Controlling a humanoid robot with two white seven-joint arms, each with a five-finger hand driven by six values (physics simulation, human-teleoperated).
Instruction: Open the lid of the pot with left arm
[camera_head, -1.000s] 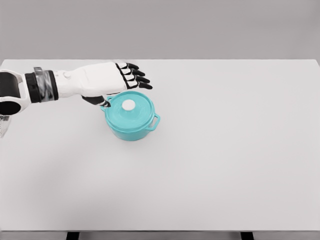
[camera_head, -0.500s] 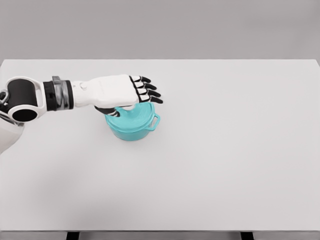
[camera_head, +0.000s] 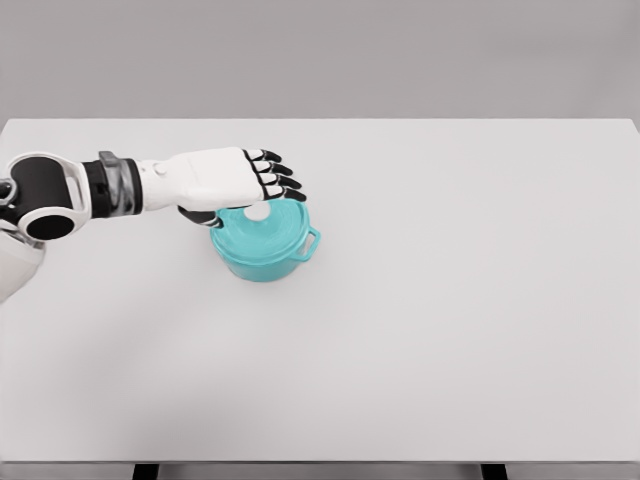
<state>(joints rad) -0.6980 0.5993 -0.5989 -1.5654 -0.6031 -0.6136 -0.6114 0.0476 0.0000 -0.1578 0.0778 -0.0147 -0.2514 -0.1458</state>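
Observation:
A teal pot (camera_head: 262, 245) with two side handles stands on the white table (camera_head: 450, 300), left of the middle. Its teal lid (camera_head: 250, 235) sits on it, with a white knob (camera_head: 258, 212) on top. My left hand (camera_head: 262, 192) hovers over the back of the lid, palm down. Its black-tipped fingers (camera_head: 280, 181) bend down just behind the knob, and the thumb (camera_head: 197, 214) stays at the pot's left rim, apart from the knob. Nothing is held. The left handle of the pot is hidden by the hand. The right arm is out of view.
The left forearm (camera_head: 100, 185) reaches in from the left edge, low over the table. A grey wall runs behind the table's far edge.
The left hand came over the lid, then drew back slightly to the left. Its fingers bent downward, so the white knob shows again. The pot has not moved.

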